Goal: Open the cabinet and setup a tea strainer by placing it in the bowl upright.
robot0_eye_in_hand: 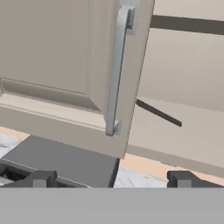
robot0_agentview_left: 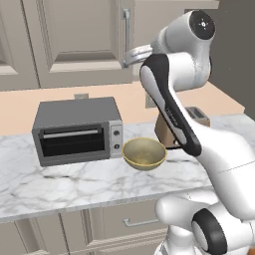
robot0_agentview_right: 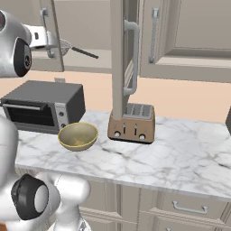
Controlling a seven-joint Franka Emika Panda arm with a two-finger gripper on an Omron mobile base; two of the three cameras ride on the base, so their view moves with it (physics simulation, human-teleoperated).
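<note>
The cabinet (robot0_agentview_right: pixel 124 27) has its right door swung out edge-on toward me, above the toaster. Its left door (robot0_eye_in_hand: pixel 52 48) faces my hand, and its silver bar handle (robot0_eye_in_hand: pixel 116 70) is close ahead. My gripper (robot0_eye_in_hand: pixel 111 181) is open and empty, raised to cabinet height in front of that handle (robot0_agentview_right: pixel 45 27). The tea strainer (robot0_agentview_right: pixel 66 45) lies on the pale shelf inside, its thin dark handle (robot0_eye_in_hand: pixel 157 112) pointing right. The left door hides the mesh cup in the hand view. The yellowish-olive bowl (robot0_agentview_left: pixel 144 153) sits empty on the marble counter below (robot0_agentview_right: pixel 78 135).
A grey toaster oven (robot0_agentview_left: pixel 74 130) stands left of the bowl. A brown slotted toaster (robot0_agentview_right: pixel 131 122) stands right of it, under the open door. Another closed wall cabinet (robot0_agentview_right: pixel 185 36) is further right. Drawer fronts (robot0_agentview_right: pixel 189 207) run below the counter edge.
</note>
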